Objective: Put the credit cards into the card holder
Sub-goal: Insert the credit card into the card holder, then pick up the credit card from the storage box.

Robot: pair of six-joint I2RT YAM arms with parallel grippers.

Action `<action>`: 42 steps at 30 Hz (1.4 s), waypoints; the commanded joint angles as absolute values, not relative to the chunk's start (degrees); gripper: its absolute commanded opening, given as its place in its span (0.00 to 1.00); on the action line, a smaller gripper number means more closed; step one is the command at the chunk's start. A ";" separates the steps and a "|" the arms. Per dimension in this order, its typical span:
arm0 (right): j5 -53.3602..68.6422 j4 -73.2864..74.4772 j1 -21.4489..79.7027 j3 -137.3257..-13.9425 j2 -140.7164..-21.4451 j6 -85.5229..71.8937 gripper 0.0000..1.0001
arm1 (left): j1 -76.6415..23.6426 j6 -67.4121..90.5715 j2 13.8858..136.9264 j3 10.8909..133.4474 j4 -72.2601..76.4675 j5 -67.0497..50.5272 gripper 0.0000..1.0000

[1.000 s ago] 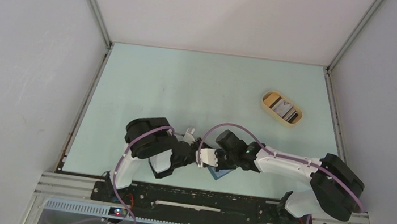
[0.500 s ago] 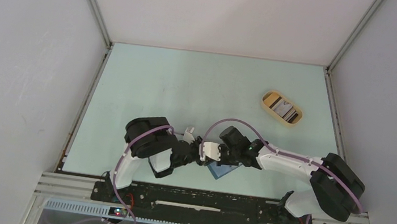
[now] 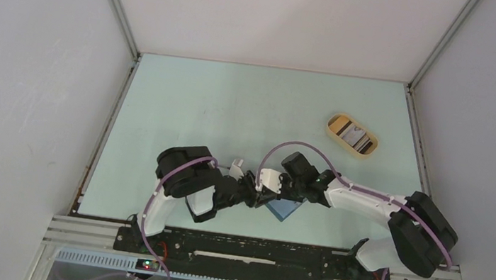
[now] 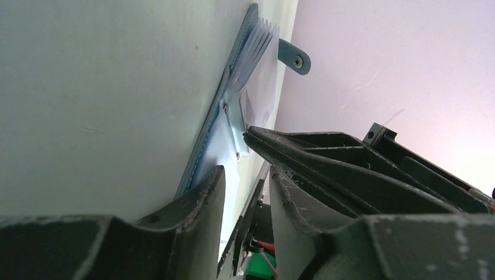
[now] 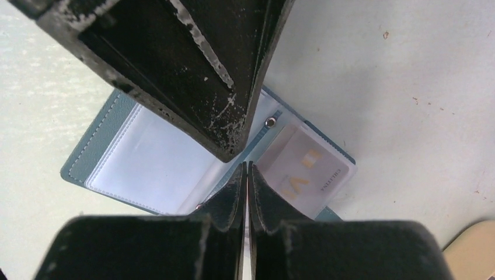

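Two tools meet over the open holder, lying on the surface near the arm bases. The right tool is pinched shut at its fold, the left tool part open around the holder's edge; one card sits pocketed.

Right over the open card holder I've almost no room, my left gripper and right gripper nose to nose there, though the table beyond lies open, save the tan tray far right.
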State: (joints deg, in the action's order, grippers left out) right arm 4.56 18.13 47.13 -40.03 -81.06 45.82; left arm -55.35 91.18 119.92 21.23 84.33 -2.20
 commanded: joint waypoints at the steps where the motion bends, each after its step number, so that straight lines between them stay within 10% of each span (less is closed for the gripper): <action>1: 8.11 20.78 45.23 -42.54 -77.56 44.05 0.11 | -55.25 89.73 120.86 21.53 86.52 -3.92 0.40; 18: 28.83 35.85 31.71 -47.61 -65.00 46.31 0.32 | -54.10 76.38 109.13 14.75 86.66 -3.91 0.58; 20: 30.79 36.37 29.61 -47.79 -63.04 46.10 0.34 | -53.91 74.45 107.79 13.68 86.66 -4.04 0.63; 22: 32.59 36.89 27.42 -48.01 -61.10 45.85 0.37 | -53.65 72.21 106.30 12.95 86.66 -4.55 0.98; 23: 33.28 37.24 26.29 -48.18 -60.14 45.73 0.39 | -53.60 71.44 105.63 12.65 86.66 -4.63 1.00; 42: 49.05 41.29 6.83 -49.98 -48.85 41.32 0.66 | -51.15 56.96 90.45 11.02 75.89 -10.43 1.00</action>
State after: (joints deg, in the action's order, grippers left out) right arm 43.83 39.70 9.02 -46.83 -50.28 43.05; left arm -51.57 63.72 95.72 11.18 81.69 -8.36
